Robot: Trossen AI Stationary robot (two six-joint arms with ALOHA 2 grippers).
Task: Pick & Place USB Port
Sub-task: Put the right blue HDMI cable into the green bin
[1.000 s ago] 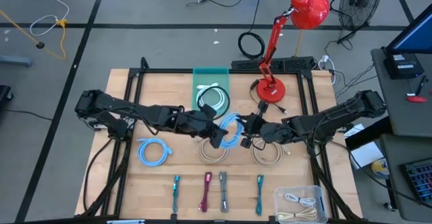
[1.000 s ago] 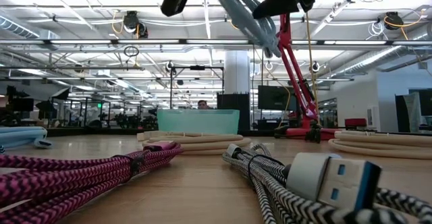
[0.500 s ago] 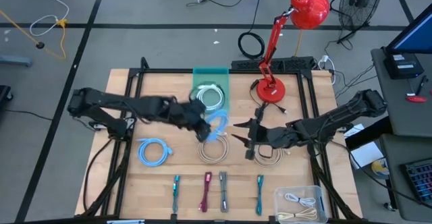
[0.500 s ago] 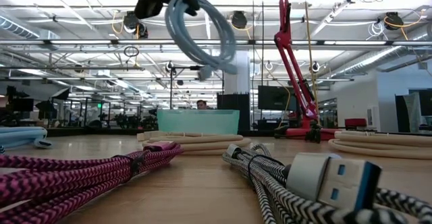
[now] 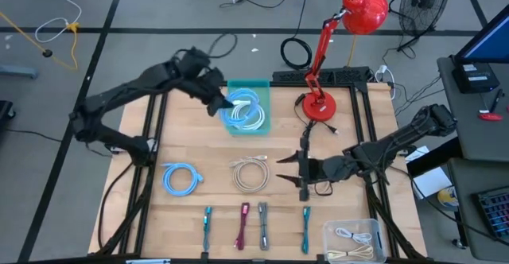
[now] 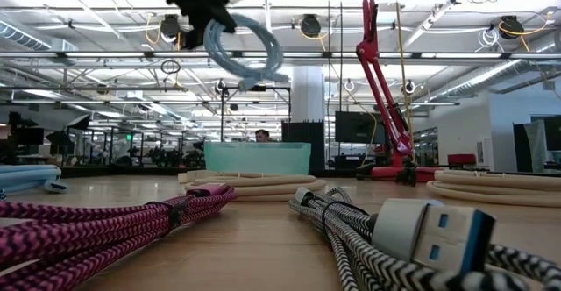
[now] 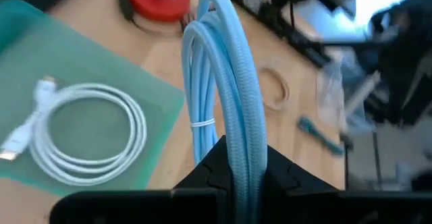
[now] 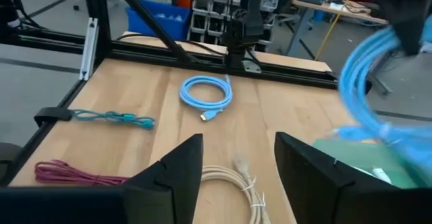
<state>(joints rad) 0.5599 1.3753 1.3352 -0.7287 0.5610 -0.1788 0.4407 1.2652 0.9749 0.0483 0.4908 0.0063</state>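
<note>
High view: left tool [image 5: 218, 103] clamps blue cable coil [image 5: 241, 110], tips hidden; right tool [image 5: 301, 171] open, empty.

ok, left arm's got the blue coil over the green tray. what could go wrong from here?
1. The blue coil is pinched at one edge by the left gripper and hangs loose; on release, part may land over the green tray rim.
2. A white cable already lies in the tray, so the two could tangle.
3. The right gripper, open, sits well above the table and is unlikely to snag the beige coil.
</note>
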